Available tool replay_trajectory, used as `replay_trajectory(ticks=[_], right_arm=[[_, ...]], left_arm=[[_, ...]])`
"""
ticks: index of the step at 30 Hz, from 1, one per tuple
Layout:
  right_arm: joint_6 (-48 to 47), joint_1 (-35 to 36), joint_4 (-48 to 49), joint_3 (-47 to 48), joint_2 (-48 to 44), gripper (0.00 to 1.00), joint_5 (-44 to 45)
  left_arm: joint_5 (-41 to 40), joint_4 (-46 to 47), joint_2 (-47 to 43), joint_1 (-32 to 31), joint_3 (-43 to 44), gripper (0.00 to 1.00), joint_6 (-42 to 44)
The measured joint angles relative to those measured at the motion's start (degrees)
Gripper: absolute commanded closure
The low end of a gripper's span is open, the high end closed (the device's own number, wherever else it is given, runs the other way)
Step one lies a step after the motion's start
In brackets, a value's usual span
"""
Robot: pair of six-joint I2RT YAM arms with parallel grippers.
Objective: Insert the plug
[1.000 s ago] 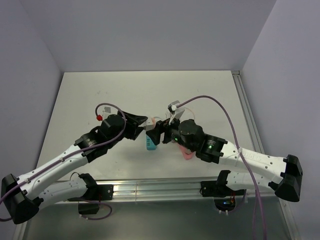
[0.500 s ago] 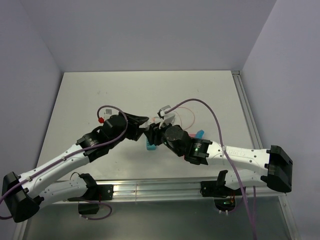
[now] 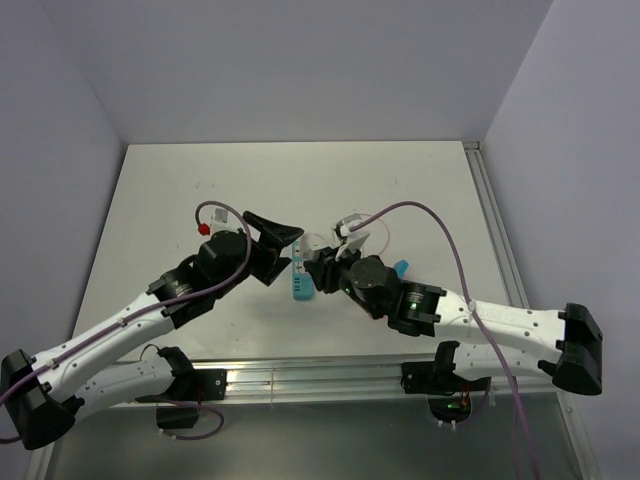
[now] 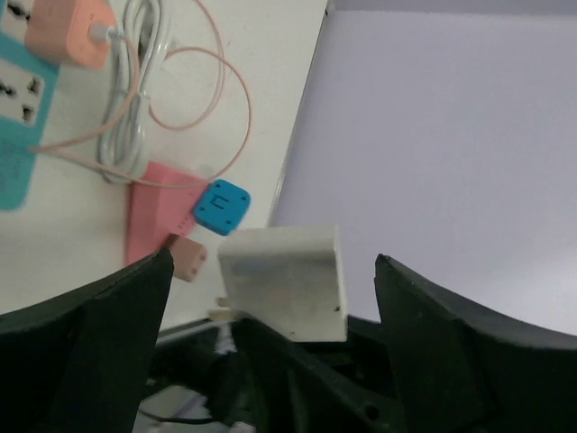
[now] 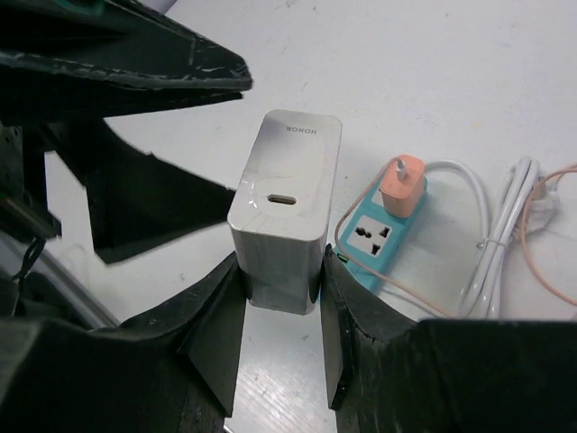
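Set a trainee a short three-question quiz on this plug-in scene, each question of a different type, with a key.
1. True or false: the left gripper is clamped on the white HONOR charger.
2. What already sits in the teal power strip? A) an orange plug B) a black plug C) nothing
3. Fill in: the charger is gripped by the ___ gripper.

Key: 1 false, its jaws stand open on either side of the charger with gaps showing; 2 A; 3 the right gripper.
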Motion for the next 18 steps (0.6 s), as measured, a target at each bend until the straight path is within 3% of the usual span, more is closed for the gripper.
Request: replay_trajectory(ticks=[6, 11, 18], right_arm=[[-1.4, -0.8, -6.3, -0.4, -7.3, 1.0, -6.1], [-2.0, -1.0, -12.5, -1.2, -12.6, 1.0, -16.5], [-5.5, -1.0, -17.7, -2.3, -20.4, 1.0, -28.5]], left_arm=[[1.1, -1.9, -3.3, 0.0, 5.5, 0.01, 19.5], [4.8, -2.2, -7.6, 0.0, 8.4, 0.05, 35.4], [14.1, -9.9, -3.8, 0.0, 15.4, 0.12, 44.4]])
